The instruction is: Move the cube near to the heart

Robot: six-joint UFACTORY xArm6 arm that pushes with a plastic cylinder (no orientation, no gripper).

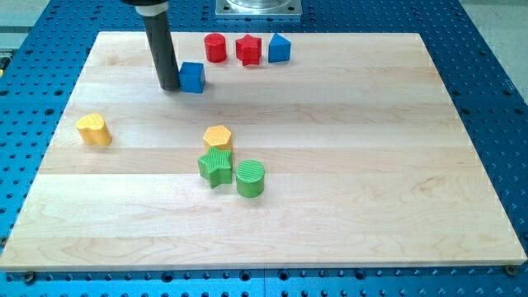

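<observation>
Blue cube (pixel 192 77) sits left of centre towards the board's far edge, touching my tip (pixel 171 87) on its right side. No jaws here, just a bare rod, holding nothing. Yellow heart (pixel 94 129) lies nearer & further left, well apart from cube. Far edge, right of cube: red cylinder (pixel 215 48), red star (pixel 248 49), blue block (pixel 279 49).

Wooden board (pixel 330 206) with eight coloured blocks
</observation>
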